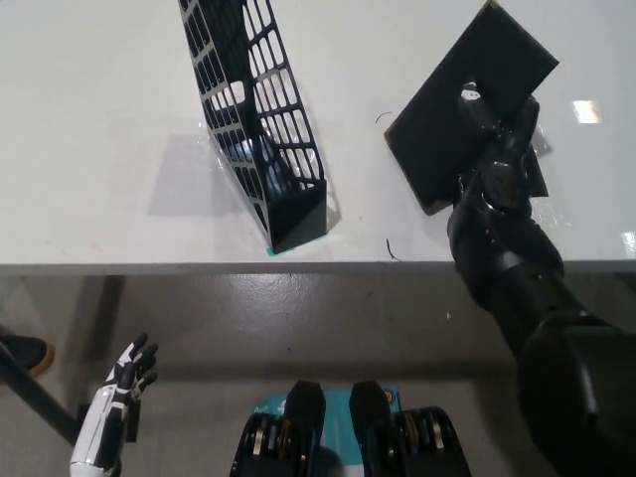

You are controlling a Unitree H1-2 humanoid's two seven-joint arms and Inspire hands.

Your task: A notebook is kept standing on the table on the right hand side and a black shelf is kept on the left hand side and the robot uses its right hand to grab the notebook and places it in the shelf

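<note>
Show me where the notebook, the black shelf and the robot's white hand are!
notebook (452, 104), head view, on the middle of its dark cover.
black shelf (260, 109), head view, on its slotted side wall.
white hand (124, 376), head view, on the middle of the hand, below the table edge.

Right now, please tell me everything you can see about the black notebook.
The notebook is a flat black rectangle with a matte cover and a small light speck at its top corner. It is closed as far as can be seen, and turned diagonally, one corner toward the shelf, at the right of the white table. The black right hand is shut on its lower right part. Whether it touches the table cannot be told.
</note>
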